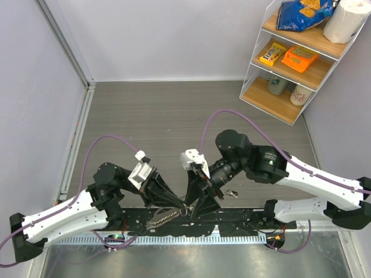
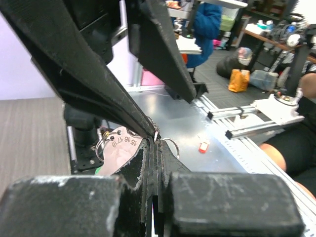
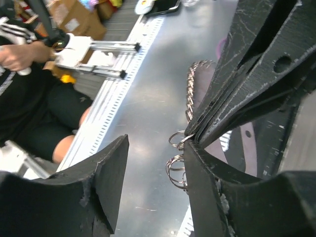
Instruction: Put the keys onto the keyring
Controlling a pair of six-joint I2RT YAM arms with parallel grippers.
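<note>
Up close, it's all happening at the near edge of the bench (image 1: 162, 116), right over the black rail where the arms are bolted. The left tool (image 2: 155, 148) is clamped fully shut on the keyring (image 3: 178, 140), pinching one thin silver wire loop right at its fingertips. The keyring looks like a little stack of springy wire coils with a silvery braided chain (image 3: 190, 94) trailing off it. From above, the chain runs down-left across the rail. A flat silver key (image 2: 118, 148) with digits stamped on it hangs just left of the pinch point.

The right tool (image 3: 157, 148) is spread wide with nothing in it, its fingers either side of the left tool's tip. One finger sits just beside the lower coils, can't tell if it's touching. So it's pretty crowded around that loop, four black fingers meeting at one spot.

On the metal sheet (image 1: 174, 260) in front of the arm bases there's a small red-and-white bit (image 2: 203, 146). Further out, a loose key (image 1: 233, 193) lies flat on the bench just right of the right tool, apart from the keyring. Way back in the right corner there's a white wire shelf (image 1: 258, 97) holding a blue chip bag (image 1: 298, 14), a paper towel roll (image 1: 348, 20), an orange snack pack (image 1: 298, 58) and a couple of cups.
</note>
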